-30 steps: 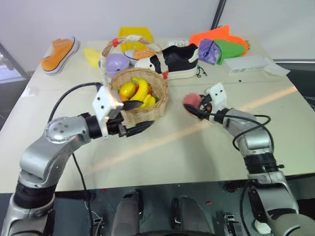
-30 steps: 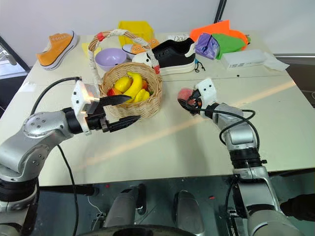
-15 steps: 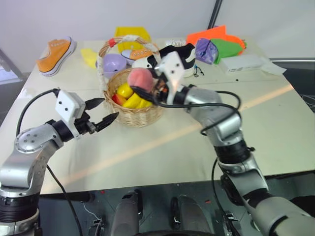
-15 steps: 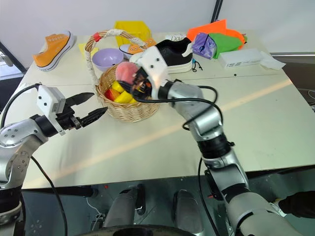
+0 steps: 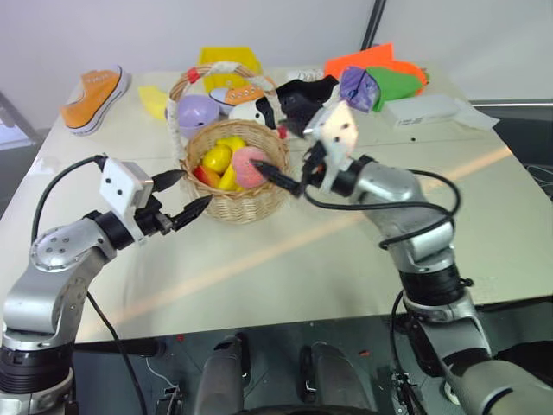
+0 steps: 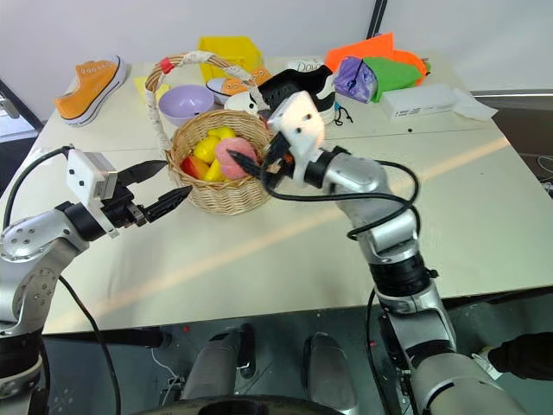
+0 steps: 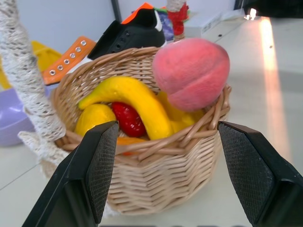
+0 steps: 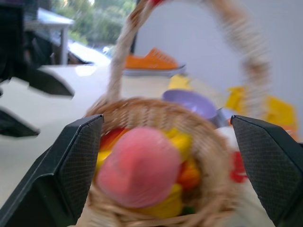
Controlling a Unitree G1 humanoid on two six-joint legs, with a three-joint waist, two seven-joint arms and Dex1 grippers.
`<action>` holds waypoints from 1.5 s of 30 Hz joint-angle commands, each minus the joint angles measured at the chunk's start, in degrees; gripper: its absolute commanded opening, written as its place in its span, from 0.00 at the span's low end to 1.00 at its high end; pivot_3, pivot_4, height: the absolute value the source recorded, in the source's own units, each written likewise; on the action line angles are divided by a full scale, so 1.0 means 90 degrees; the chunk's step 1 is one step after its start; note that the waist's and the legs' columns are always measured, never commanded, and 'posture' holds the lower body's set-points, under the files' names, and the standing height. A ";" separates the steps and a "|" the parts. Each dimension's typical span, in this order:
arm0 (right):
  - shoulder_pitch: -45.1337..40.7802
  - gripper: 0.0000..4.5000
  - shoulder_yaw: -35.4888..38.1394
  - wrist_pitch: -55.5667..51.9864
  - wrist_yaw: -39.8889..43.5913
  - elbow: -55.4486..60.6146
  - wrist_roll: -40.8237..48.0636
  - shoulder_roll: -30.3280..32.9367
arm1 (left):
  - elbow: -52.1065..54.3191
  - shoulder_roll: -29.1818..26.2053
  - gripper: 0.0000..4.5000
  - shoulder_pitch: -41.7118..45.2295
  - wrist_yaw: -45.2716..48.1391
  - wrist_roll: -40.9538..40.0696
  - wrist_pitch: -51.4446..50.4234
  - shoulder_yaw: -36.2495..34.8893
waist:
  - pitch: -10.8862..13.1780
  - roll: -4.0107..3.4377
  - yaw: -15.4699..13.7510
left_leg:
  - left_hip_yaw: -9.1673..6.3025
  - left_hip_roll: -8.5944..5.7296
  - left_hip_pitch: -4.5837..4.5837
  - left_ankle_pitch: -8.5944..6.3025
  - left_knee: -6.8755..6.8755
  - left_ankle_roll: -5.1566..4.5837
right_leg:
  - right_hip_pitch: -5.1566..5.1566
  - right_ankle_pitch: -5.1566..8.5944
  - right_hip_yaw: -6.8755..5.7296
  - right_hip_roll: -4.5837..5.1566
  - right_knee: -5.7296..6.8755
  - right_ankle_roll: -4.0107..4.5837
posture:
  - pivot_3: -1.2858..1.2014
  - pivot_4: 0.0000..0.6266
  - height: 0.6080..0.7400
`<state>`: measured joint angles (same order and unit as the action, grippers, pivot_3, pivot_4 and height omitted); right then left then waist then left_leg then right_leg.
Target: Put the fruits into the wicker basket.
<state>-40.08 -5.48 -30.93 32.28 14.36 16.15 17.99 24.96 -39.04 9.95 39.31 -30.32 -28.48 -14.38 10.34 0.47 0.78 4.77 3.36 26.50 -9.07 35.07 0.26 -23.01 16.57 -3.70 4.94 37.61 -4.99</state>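
Observation:
The wicker basket (image 5: 251, 201) stands mid-table with its tall wrapped handle (image 5: 223, 71) arched over it. A pinkish-red peach (image 5: 249, 166) lies on top of the fruits inside, against the rim nearest my right arm. A yellow banana (image 7: 137, 101) curves beside it among other yellow and red fruits. My right gripper (image 5: 276, 169) hangs just off the basket's right rim, open, with the peach (image 8: 139, 165) free ahead of its fingers. Left of the basket, my left gripper (image 5: 193, 189) is open and points at the basket wall (image 7: 156, 175) without touching it.
Behind the basket are a purple bowl (image 5: 200, 112), a yellow bin (image 5: 229, 59) and a black-and-white shoe (image 5: 302, 93). An orange sneaker (image 5: 97, 93) lies far left. Orange, green and purple soft items (image 5: 380, 78) and a white box (image 5: 432, 110) sit back right.
My right gripper lifted the peach from the table on the right, carried it over the basket and opened; the peach now lies inside. My left gripper drew back from the basket, then held still.

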 commanded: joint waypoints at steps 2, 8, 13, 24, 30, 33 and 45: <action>-0.0502 0.99 0.0153 0.0119 -0.0624 -0.0701 -0.0351 -0.0196 | 0.0053 0.0036 0.79 0.0229 0.0019 -0.0055 0.0066 0.0092 | 0.0000 0.0000 0.0012 | 0.0003 0.0004 -0.0001 0.0000 0.0000 0.0000 | -0.0002 -0.0001 0.0005 -0.0006 0.0000 0.0002 | 0.52 0.24 1.00; -0.1150 0.94 0.0086 0.0806 -0.0766 -0.2391 -0.0565 -0.0809 | 0.0003 0.0097 0.79 0.0364 0.0010 -0.0052 0.0080 0.0202 | 0.0000 0.0000 0.0021 | 0.0021 0.0007 0.0001 0.0001 -0.0004 0.0000 | -0.0012 -0.0002 0.0021 -0.0025 0.0001 0.0003 | 0.52 0.24 1.00; -0.1372 0.46 0.0263 0.1051 -0.0956 -0.2927 -0.0669 -0.0910 | 0.0120 0.0077 0.79 0.0206 -0.0009 -0.0080 0.0069 0.0103 | 0.0000 -0.0001 -0.0006 | 0.0025 0.0016 0.0004 0.0001 -0.0002 0.0001 | -0.0019 -0.0002 0.0027 -0.0027 0.0010 0.0004 | 0.52 0.24 1.00; -0.0871 0.01 0.1207 0.0500 -0.0833 -0.1552 -0.0235 0.0077 | 0.0147 0.0096 0.79 0.0166 -0.0039 -0.0089 0.0110 0.0117 | 0.0001 -0.0001 -0.0030 | 0.0028 0.0019 0.0006 0.0001 -0.0003 0.0002 | -0.0025 -0.0002 0.0035 -0.0026 0.0011 0.0004 | 0.52 0.24 1.00; -0.0469 0.01 0.2256 0.0186 -0.0926 -0.1641 -0.0256 0.1512 | -0.0050 0.0160 0.79 0.0382 0.0086 -0.0055 0.0187 0.0330 | 0.0001 -0.0001 -0.0034 | 0.0033 0.0017 0.0005 0.0000 0.0000 0.0002 | -0.0023 -0.0001 0.0036 -0.0022 0.0007 0.0006 | 0.52 0.24 1.00; -0.0257 0.01 0.2589 0.0356 -0.0954 -0.2123 -0.0354 0.2022 | -0.0185 0.0216 0.79 0.0541 0.0150 -0.0005 0.0239 0.0456 | 0.0001 -0.0001 0.0004 | 0.0039 0.0018 0.0000 0.0000 -0.0004 0.0001 | -0.0025 -0.0001 0.0040 -0.0027 0.0007 0.0006 | 0.52 0.24 1.00; 0.0101 0.40 0.3191 0.1690 -0.1315 -0.4368 -0.0560 0.2780 | -0.0250 0.0327 0.79 0.0737 0.0199 -0.0017 0.0263 0.0605 | 0.0004 -0.0006 -0.0016 | 0.0060 0.0010 -0.0005 0.0001 0.0003 -0.0001 | -0.0026 -0.0002 0.0056 -0.0037 0.0009 0.0004 | 0.52 0.24 1.00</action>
<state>-38.89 21.44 -17.49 20.61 -25.92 10.41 41.63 21.08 -35.89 16.18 41.10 -30.42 -26.95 -8.22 10.38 0.42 0.63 5.33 3.45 26.46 -9.06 35.11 0.26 -23.25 16.55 -3.19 4.61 37.68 -4.95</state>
